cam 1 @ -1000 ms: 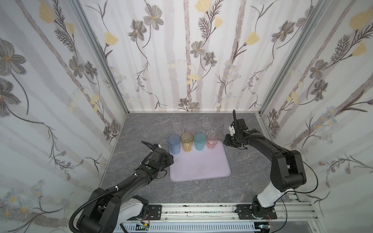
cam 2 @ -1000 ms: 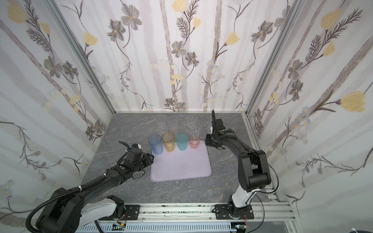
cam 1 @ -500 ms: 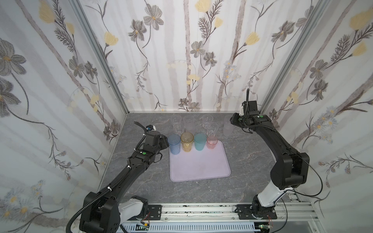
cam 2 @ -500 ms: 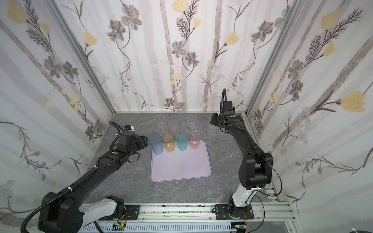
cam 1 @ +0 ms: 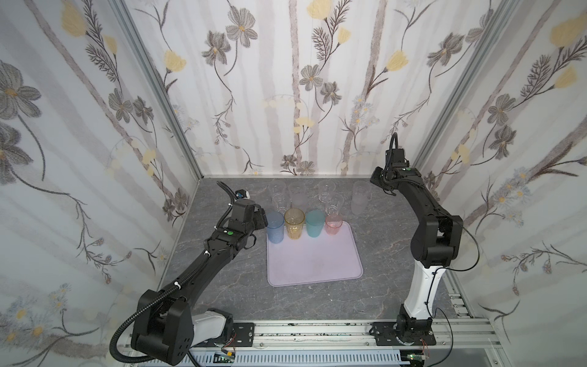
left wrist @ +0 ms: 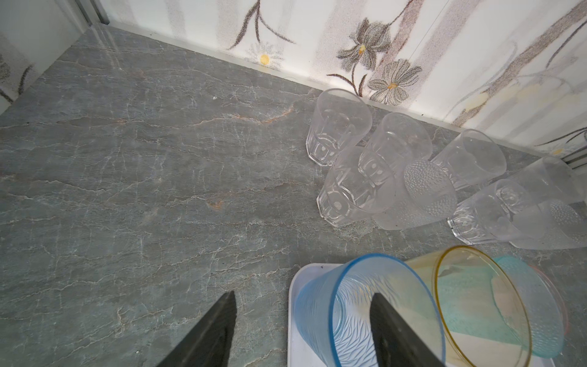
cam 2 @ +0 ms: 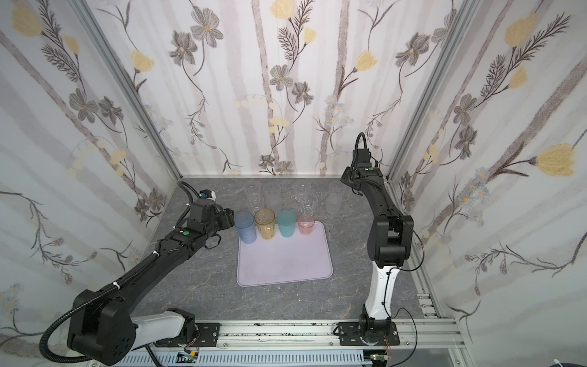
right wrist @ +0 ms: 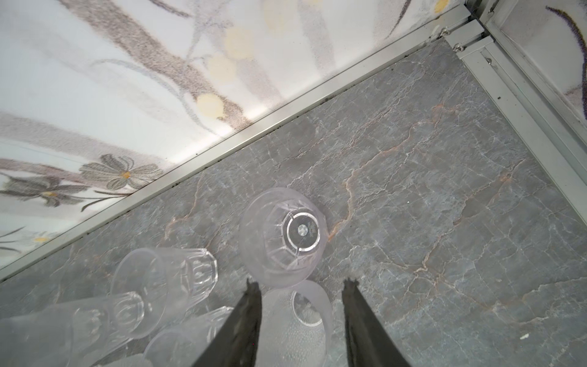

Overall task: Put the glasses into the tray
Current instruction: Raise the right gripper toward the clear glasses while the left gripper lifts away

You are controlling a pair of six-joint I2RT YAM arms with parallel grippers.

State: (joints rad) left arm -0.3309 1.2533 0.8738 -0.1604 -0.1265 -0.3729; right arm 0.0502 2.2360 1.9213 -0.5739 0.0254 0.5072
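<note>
The left fingers (left wrist: 219, 327) are spread wide and grip nothing. One tip hangs over the bare desk (left wrist: 127, 190), and the other shows against the mouth of the blue glass (left wrist: 320, 305); I cannot tell if it touches the rim. That glass stands upright on a far corner of the tray (cam 1: 314, 257). The right fingers (right wrist: 244, 321) are parted and empty, hovering above a clear glass (right wrist: 282, 236) and a frosted glass (right wrist: 305, 317) near the back wall. The amber glass (cam 1: 294, 224), teal glass (cam 1: 313, 224) and pink glass (cam 1: 333, 224) stand mouth-up beside the blue one, in a row along the tray's far edge.
</note>
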